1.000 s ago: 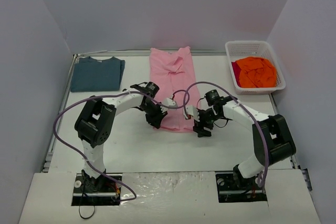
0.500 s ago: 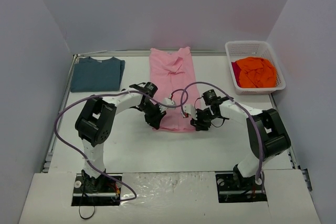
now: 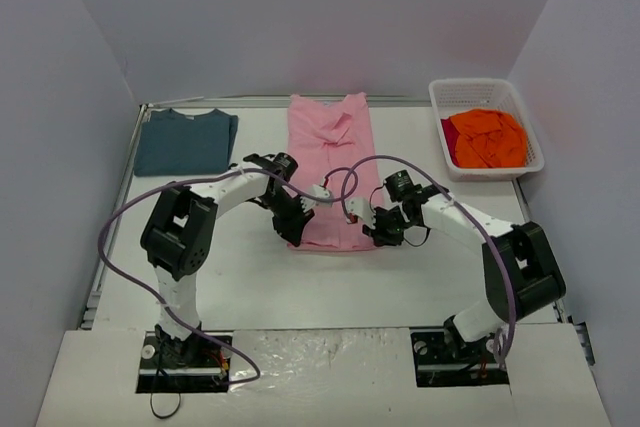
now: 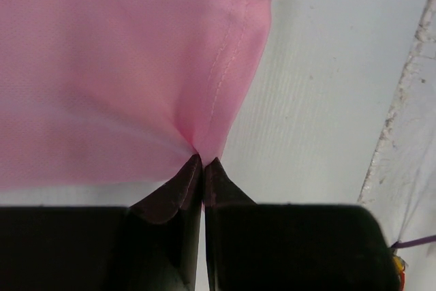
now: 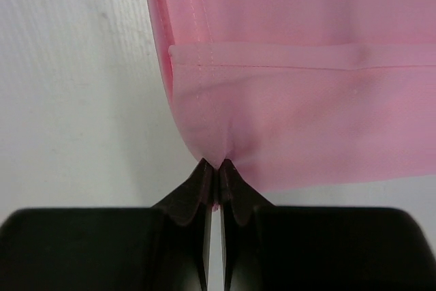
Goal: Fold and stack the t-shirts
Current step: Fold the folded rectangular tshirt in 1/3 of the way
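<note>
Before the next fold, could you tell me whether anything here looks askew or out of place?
Only the pink t-shirt has a bunched crease near its far end; the left gripper and right gripper pinch its near corners.

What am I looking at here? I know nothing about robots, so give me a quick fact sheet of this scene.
Pink t-shirt: lying flat in the middle of the table, folded into a long strip
Left fingers: shut, pinching its near left corner
Right fingers: shut, pinching its near right corner
Teal t-shirt: folded, far left
Orange t-shirt: crumpled inside the white basket, far right
Likely next: probably lifting the near edge to fold it away
</note>
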